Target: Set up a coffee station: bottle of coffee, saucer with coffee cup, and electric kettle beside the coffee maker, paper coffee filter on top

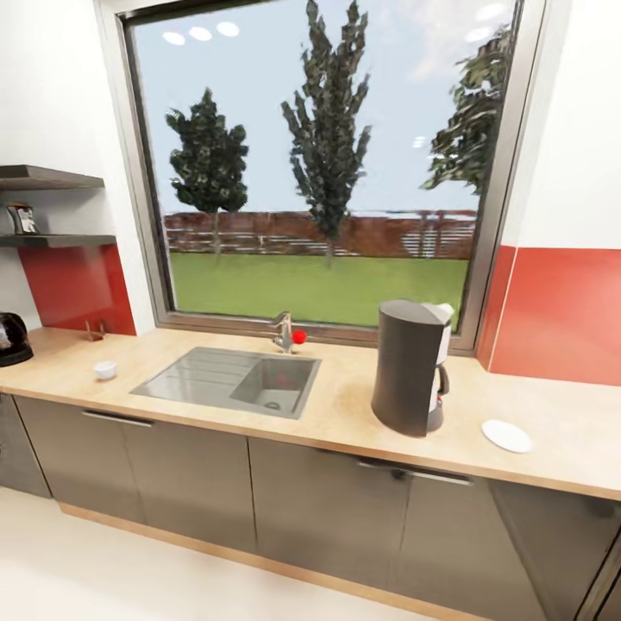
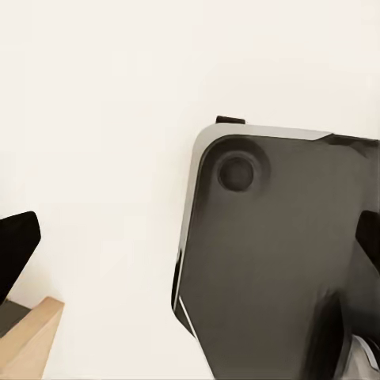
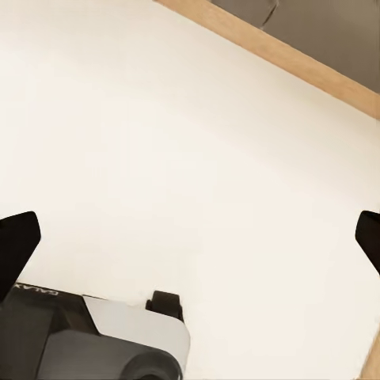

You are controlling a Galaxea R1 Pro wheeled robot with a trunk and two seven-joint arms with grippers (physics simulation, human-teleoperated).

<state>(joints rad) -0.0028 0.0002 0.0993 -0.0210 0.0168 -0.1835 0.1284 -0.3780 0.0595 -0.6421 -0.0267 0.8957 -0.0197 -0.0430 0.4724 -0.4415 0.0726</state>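
The coffee maker (image 1: pixel 412 366) stands on the countertop (image 1: pixel 345 414), right of the sink. A white piece at its top could be the paper coffee filter or its basket; I cannot tell which. To its right lies the saucer (image 1: pixel 506 435), bare. The coffee cup (image 1: pixel 105 369) sits left of the sink. The electric kettle (image 1: pixel 10 338) is at the counter's far left end. A small dark object on the lower shelf looks like the bottle of coffee (image 1: pixel 21 218). My left gripper (image 2: pixel 190 241) and right gripper (image 3: pixel 191 239) are open over the pale floor, holding nothing.
A steel sink (image 1: pixel 233 379) with a faucet (image 1: pixel 285 332) lies under the big window. Two dark shelves (image 1: pixel 52 179) hang at the left wall. Grey cabinet fronts (image 1: pixel 190 483) sit on a wooden plinth (image 3: pixel 277 55). My dark base (image 2: pixel 277 261) lies below the arms.
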